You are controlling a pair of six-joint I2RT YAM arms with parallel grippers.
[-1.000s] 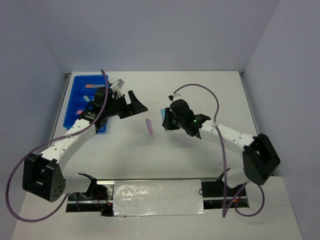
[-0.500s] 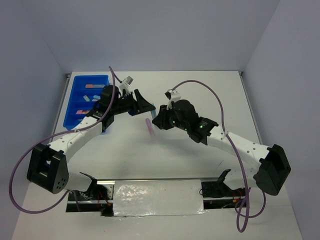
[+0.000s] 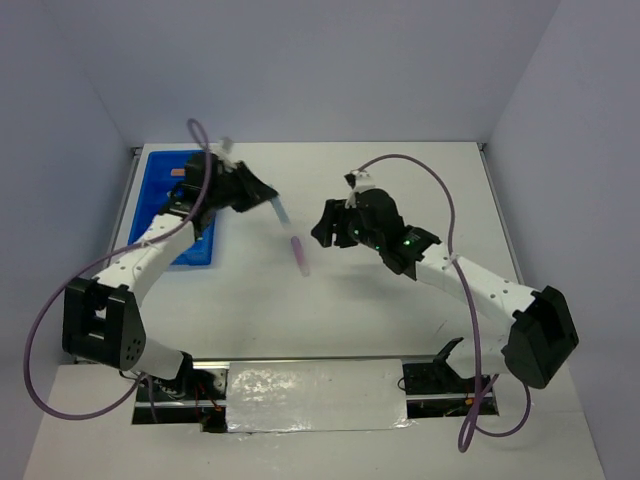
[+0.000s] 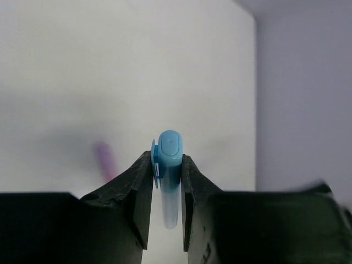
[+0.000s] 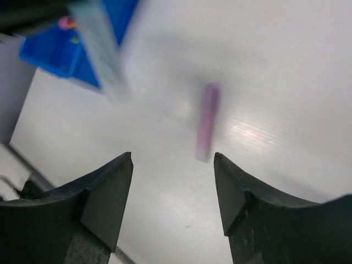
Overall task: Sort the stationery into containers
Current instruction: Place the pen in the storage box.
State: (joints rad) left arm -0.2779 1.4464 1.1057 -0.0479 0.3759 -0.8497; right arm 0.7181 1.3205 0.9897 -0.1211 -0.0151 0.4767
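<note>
- Our left gripper (image 4: 167, 165), pinching the light blue marker (image 4: 169, 147), has swung back left toward the blue tray (image 3: 148, 205) (drop-off seems next).
- Our right gripper (image 5: 173, 158) is spread, empty, beside the purple marker (image 3: 298, 254) mid-table.

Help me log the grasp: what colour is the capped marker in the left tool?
It is a light blue capped marker, seen clearest in the left wrist view.

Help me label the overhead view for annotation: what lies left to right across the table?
blue tray → left gripper, shut on the light blue marker → purple marker → right gripper, open
</note>
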